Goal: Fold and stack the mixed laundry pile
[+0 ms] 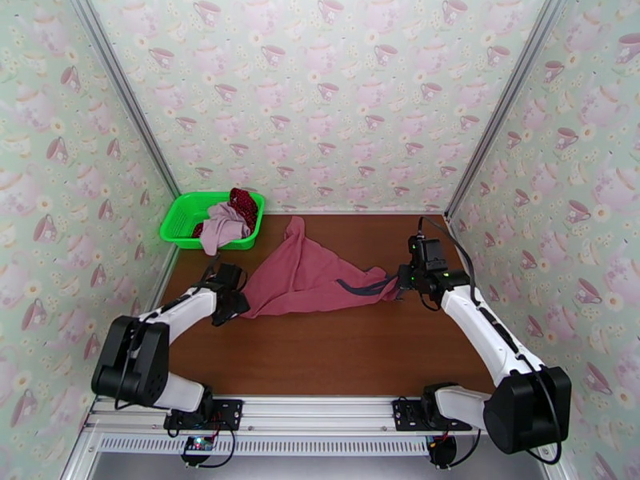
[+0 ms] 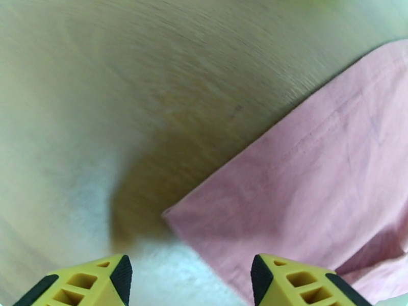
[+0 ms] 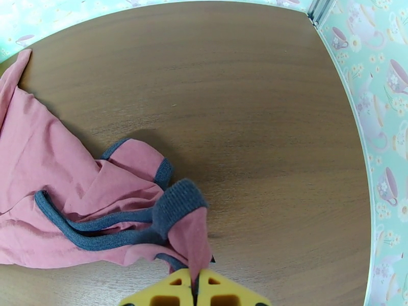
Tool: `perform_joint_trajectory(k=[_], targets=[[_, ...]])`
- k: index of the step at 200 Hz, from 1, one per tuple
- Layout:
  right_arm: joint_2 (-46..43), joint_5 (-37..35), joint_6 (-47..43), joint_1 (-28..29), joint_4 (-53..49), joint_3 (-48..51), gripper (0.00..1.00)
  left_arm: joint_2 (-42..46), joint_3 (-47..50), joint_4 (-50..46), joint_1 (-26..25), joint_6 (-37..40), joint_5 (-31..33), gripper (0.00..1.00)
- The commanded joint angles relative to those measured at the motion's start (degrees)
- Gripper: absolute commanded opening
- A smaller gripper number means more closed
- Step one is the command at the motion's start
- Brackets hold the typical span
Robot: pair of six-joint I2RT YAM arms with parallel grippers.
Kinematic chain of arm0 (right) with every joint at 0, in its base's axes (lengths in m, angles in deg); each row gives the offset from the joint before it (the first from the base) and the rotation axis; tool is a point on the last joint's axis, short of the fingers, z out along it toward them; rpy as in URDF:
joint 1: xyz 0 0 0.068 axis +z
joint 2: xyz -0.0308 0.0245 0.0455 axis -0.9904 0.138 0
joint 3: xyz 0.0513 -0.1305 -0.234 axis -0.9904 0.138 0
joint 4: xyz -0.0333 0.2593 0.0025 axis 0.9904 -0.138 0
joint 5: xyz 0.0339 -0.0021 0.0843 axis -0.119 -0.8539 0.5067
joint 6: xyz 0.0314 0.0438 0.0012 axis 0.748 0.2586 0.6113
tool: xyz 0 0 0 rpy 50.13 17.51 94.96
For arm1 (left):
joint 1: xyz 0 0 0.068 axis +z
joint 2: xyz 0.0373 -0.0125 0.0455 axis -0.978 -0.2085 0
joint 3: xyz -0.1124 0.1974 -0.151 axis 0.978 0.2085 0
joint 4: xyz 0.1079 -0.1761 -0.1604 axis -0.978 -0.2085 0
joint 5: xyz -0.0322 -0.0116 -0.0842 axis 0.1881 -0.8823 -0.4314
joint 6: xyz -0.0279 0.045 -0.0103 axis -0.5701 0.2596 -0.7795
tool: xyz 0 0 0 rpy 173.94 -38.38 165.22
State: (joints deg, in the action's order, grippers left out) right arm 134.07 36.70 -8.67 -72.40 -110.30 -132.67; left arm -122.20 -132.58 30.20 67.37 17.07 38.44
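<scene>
The dusty-red tank top [image 1: 308, 274] lies spread on the brown table [image 1: 360, 346], dark trim toward the right. My right gripper [image 1: 398, 282] is shut on its strap end; the right wrist view has the yellow fingertips [image 3: 196, 282] pinching the pink fabric beside the grey-blue trim [image 3: 178, 202]. My left gripper [image 1: 231, 304] sits at the garment's near-left corner. It is open [image 2: 191, 276] in the left wrist view, with the hem corner of the tank top [image 2: 306, 189] just ahead of the fingers and nothing between them. The pale mauve piece [image 1: 222, 226] and the dark-red dotted cloth [image 1: 244, 203] rest in the basket.
A bright green mesh basket [image 1: 182, 218] stands at the table's far left corner. Patterned walls close in the left, back and right sides. Bare wood runs along the near half of the table [image 3: 265, 108] and to the right of the tank top.
</scene>
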Motion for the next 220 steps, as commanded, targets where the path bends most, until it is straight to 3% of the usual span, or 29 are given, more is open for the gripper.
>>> perform_joint_trajectory(k=[1,20,29,34,53,80,111,124,158,194,220], targets=[[-0.28,0.89,0.83,-0.18,0.59,-0.14,0.0,-3.62,-2.59,4.12,0.26,2.05,-1.28,0.67],[-0.19,0.97,0.87,-0.18,0.39,-0.16,0.0,-7.22,-4.25,5.17,0.45,3.12,-0.88,0.63],[-0.28,1.02,0.8,-0.18,0.41,-0.07,0.0,-8.83,-5.38,5.28,0.57,3.89,-0.52,0.55],[-0.27,1.07,0.77,-0.18,0.38,-0.07,0.0,-9.37,-5.88,5.37,0.49,4.03,-0.36,0.47],[-0.34,1.4,0.68,-0.18,0.21,-0.09,0.0,-10.94,-7.6,5.41,1.03,4.97,-0.55,0.0],[-0.69,1.55,0.35,-0.18,0.03,-0.25,0.0,-9.68,-8.89,3.7,1.56,5.9,-0.64,0.0],[-1.98,5.74,-0.67,-0.36,1.63,0.47,0.0,0.16,-10.1,-3.69,3.52,6.68,2.41,0.0],[-3.13,12.71,-1.21,-0.36,4.05,1.86,0.0,4.9,-10.31,-7.1,4.81,6.98,4.12,0.0],[-7.24,39.49,0.91,1.25,15.89,9.62,0.0,9.49,-8.24,-8.36,9.41,8.22,3.56,0.0],[-9.84,42.7,-0.83,14.39,19.32,13.7,0.0,5.68,-6.79,-3.83,15.01,8.82,-0.98,0.0],[-4.23,40.41,-6.48,25.55,12.4,10.94,0.0,1.96,-8.5,-2.22,18.21,9.22,-2.35,0.0]])
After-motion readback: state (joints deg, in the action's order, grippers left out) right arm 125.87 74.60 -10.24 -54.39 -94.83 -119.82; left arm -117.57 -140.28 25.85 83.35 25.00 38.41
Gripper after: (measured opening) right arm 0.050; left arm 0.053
